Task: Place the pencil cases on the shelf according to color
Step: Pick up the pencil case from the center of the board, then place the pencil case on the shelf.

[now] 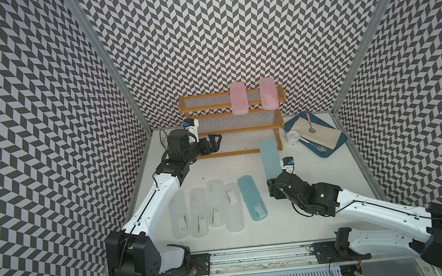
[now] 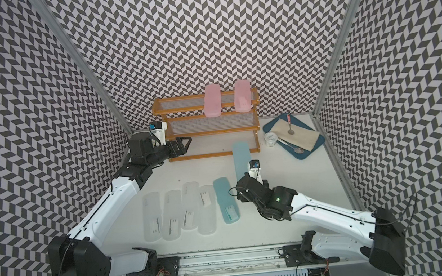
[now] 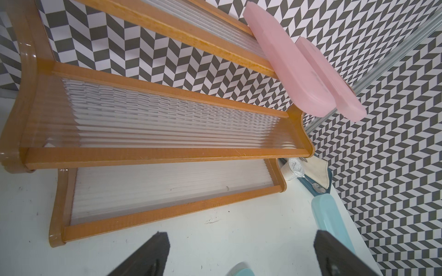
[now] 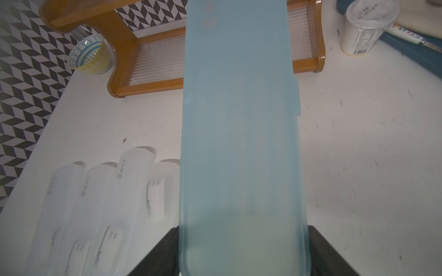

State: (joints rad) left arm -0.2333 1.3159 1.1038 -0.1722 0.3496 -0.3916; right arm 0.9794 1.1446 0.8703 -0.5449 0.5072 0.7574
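Jaws of right gripper [image 4: 242, 251] clasp a light blue pencil case [image 1: 270, 158]; those of left gripper [image 1: 214, 142] gape wide beside the shelf [image 1: 237, 130].

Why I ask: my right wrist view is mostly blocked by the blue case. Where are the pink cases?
Observer: One pink case lies beside the other pink case across the top tier of the shelf.
Operator: Middle tier free?
Observer: Yes, the middle tier holds nothing.
Operator: And the left arm?
Observer: The left gripper hovers before the bottom tier, fingers open and empty.
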